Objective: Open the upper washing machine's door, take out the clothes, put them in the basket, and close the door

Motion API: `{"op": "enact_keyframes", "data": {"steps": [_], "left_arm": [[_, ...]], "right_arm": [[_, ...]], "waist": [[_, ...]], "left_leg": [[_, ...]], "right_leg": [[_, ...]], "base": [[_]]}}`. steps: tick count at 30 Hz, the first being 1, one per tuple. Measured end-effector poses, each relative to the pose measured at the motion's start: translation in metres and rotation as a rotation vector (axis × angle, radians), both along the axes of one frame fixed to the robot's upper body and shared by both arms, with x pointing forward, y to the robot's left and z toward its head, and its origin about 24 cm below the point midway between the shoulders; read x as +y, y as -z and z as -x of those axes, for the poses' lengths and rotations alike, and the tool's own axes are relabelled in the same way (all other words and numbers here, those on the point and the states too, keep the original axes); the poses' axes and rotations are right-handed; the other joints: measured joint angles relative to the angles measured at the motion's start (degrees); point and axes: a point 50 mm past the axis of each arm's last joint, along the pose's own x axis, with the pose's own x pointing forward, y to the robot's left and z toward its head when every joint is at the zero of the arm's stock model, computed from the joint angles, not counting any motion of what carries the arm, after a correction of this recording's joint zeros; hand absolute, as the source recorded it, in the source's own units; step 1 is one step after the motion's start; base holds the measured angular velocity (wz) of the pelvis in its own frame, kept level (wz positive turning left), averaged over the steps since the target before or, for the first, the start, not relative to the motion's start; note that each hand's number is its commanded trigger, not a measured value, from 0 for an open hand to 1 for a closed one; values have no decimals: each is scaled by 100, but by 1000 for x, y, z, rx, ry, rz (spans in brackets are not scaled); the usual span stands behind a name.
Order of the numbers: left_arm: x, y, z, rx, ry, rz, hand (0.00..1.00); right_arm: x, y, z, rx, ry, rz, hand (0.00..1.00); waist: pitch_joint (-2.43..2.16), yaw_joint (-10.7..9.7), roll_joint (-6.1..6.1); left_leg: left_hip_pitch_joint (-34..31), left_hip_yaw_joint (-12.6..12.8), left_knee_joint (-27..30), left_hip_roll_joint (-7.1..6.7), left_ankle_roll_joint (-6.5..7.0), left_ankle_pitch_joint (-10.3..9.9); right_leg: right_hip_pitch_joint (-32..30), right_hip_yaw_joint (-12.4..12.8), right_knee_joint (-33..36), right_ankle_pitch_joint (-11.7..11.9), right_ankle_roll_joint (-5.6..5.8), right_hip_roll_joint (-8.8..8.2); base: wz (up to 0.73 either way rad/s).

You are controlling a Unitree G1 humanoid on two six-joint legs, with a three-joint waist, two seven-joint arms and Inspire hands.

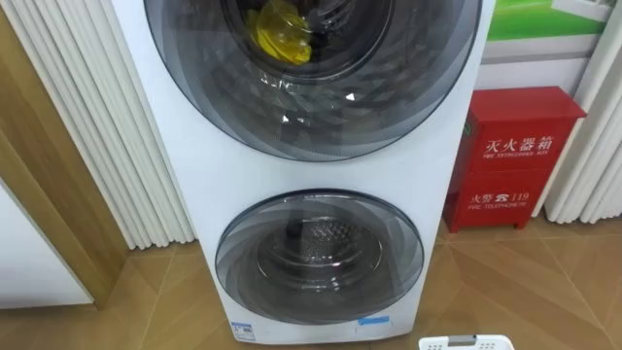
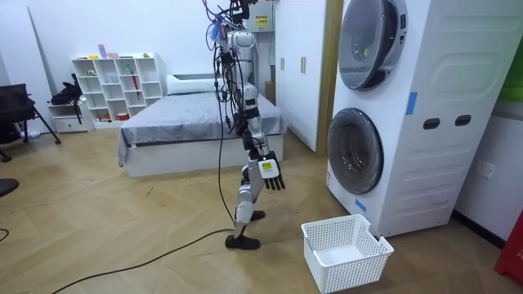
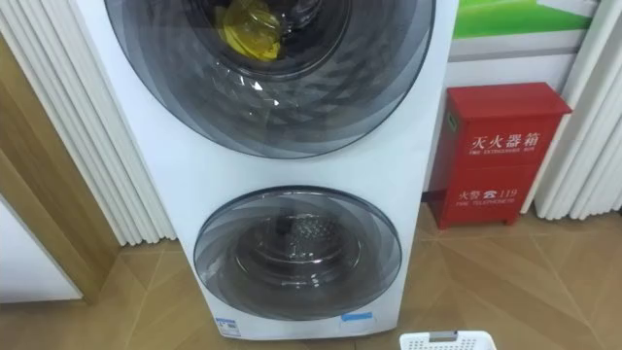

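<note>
Right hand (image 2: pixel 270 172) hangs, fingers (image 2: pixel 277 184) loose and empty. Yellow cloth (image 1: pixel 282 34) lies behind the slightly open upper door (image 1: pixel 321 117), well above and ahead of the fingers. Best step closer and open that door wider first; basket (image 2: pixel 347 249) sits below and ahead of them
</note>
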Motion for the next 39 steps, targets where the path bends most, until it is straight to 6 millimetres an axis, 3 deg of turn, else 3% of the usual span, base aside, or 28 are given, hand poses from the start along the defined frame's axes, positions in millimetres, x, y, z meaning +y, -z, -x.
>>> {"op": "enact_keyframes", "data": {"steps": [14,18,20,22,23,25,26,28,31,34,39], "left_arm": [[0,-1,-2,-8,4,-4,0],[1,-1,-4,-16,10,11,0],[1,-1,-4,-20,2,21,0],[2,-1,-6,-22,2,27,0],[3,-1,-6,-23,5,29,0],[5,-1,-6,-21,12,28,0],[7,-2,-6,-20,13,27,0],[12,-2,-8,-14,8,26,0],[16,-3,-9,-7,1,26,0],[18,-3,-10,13,21,15,0],[18,-4,-12,21,30,11,0]], "right_arm": [[2,0,0,-20,45,-55,0],[2,-2,-14,-56,29,-54,0],[-2,-8,-38,-135,16,-39,0],[-6,-24,-87,-298,7,-7,0],[-6,-30,-100,-344,7,0,0],[-6,-51,-139,-494,-15,22,0],[-5,-70,-164,-599,-29,33,0],[-5,-107,-204,-785,-33,56,0],[-7,-149,-238,-952,-35,114,0],[-9,-178,-261,-1048,-56,158,0],[-5,-221,-285,-1184,-63,152,0]], "waist": [[2,9,-5],[3,20,-12],[2,22,-13],[10,17,-43],[12,16,-59],[21,31,-105],[38,34,-147],[29,30,-210],[6,124,-295],[-10,186,-334],[-21,195,-344]], "left_leg": [[-4,35,10,7,0,0],[-15,39,44,11,8,-11],[-39,53,49,18,11,-9],[-58,78,66,19,16,-5],[-51,79,58,17,20,-1],[-39,99,46,17,24,4],[-44,98,47,17,24,4],[-51,88,42,12,25,4],[-61,115,16,6,28,1],[-55,112,9,1,31,-1],[-145,68,12,-1,30,0]], "right_leg": [[-2,38,2,0,0,3],[-12,0,11,0,0,-1],[-52,12,23,4,6,-7],[-79,27,21,19,4,-6],[-79,30,22,19,4,-7],[-79,47,21,24,10,-7],[-84,48,17,24,11,-6],[-87,35,15,27,14,-4],[-105,33,16,30,19,-8],[-102,31,19,34,24,-13],[-188,-1,15,34,24,-12]], "base": [[-1],[0],[-5],[-6],[0],[0],[0],[5],[2],[0],[2]]}}
